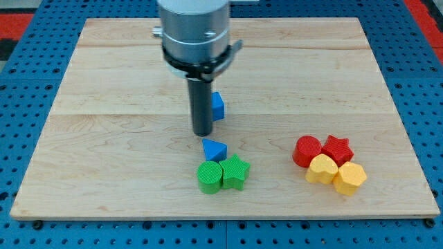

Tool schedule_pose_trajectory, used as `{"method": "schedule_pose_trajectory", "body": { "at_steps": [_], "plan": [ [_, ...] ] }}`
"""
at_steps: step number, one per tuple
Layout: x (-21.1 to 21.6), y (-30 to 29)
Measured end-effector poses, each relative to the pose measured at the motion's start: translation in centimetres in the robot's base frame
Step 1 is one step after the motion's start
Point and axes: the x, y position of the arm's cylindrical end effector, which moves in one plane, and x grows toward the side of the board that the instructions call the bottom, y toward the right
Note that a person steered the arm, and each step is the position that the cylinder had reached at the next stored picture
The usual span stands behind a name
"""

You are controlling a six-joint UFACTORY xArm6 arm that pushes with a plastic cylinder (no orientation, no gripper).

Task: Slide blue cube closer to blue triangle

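Note:
The blue cube (pixel 218 106) sits near the board's middle, partly hidden behind my rod. The blue triangle (pixel 214 149) lies a short way below it, toward the view's bottom. My tip (pixel 201 132) rests on the board just left of and below the blue cube, and just above and left of the blue triangle. Whether the rod touches the cube cannot be told.
A green cylinder (pixel 209 176) and a green star (pixel 235 171) sit right below the blue triangle. At the view's right is a cluster: a red cylinder (pixel 306 151), a red star (pixel 337 148), a yellow heart (pixel 322 168) and a yellow hexagon (pixel 349 178). The wooden board (pixel 104 104) lies on a blue pegboard.

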Motion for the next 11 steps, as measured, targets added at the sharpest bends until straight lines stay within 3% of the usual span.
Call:
{"method": "schedule_pose_trajectory", "body": {
  "at_steps": [1,3,5,6,8,11],
  "plan": [
    [-1.4,-3.6],
    [-7.2,-2.4],
    [-7.0,5.3],
    [-6.0,5.6],
    [-8.0,3.8],
    [-3.7,3.9]
  ]
}}
